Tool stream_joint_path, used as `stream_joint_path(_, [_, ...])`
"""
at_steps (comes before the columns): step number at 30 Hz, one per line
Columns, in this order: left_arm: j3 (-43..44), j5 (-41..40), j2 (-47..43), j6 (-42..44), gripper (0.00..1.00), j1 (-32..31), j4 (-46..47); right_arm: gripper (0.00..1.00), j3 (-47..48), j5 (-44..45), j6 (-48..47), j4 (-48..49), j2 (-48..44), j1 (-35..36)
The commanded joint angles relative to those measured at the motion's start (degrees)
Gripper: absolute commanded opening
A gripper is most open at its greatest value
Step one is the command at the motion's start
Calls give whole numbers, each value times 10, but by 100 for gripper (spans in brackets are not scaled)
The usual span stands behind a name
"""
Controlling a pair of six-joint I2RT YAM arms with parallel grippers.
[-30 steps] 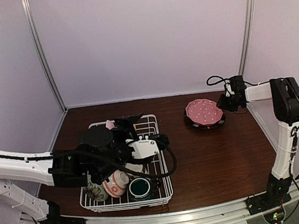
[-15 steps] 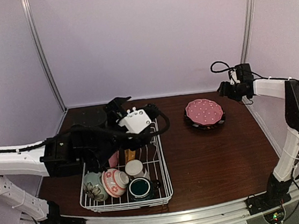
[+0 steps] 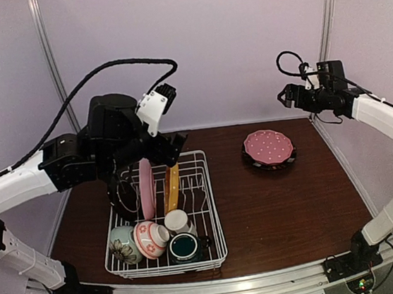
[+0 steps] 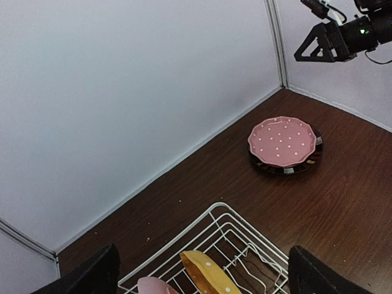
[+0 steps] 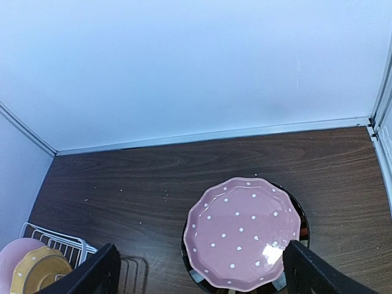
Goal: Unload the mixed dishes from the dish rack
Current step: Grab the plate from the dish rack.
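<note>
The white wire dish rack [image 3: 215,223] stands left of centre. In its tines a pink plate [image 3: 146,188] and a yellow-orange plate [image 3: 172,189] stand upright, with a dark dish [image 3: 121,196] beside them, partly hidden by my left arm. At its near end lie a pale-green floral bowl [image 3: 125,247], a pink-white bowl [image 3: 151,239], a white cup [image 3: 179,221] and a teal mug [image 3: 184,248]. A pink polka-dot plate [image 3: 268,146] rests on a black plate [image 3: 270,164] at the back right. My left gripper [image 3: 173,144] hangs open and empty above the rack's far end. My right gripper [image 3: 290,98] is open and empty, high above the polka-dot plate [image 5: 244,233].
Bare brown table [image 3: 289,207] spreads between the rack and the stacked plates and to their front. Pale walls with metal corner posts [image 3: 325,33] close the back and sides. In the left wrist view the rack's far corner [image 4: 215,208] and the right gripper [image 4: 318,46] show.
My left arm has lifted up and back from low over the rack, uncovering the upright plates. My right gripper has opened wide and risen away from the polka-dot plate.
</note>
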Motion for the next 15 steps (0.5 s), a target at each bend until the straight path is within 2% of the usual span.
stream_joint_path(1, [14,89,15,-146,97,41,-62,94,-6,17,-14,-39,-50,27])
stream_joint_path(3, [6,119,14,-185,97,63,-63,99,-7,17,-24,-46,-69,44])
stream_joint_path(10, [-51,234,0,-294,97,131,-24,100,17,93,-81,-100,-119,104])
stream_joint_path(15, [-70,229,5,-337,97,139,-18,100,52,240,-115,-166,-140,116])
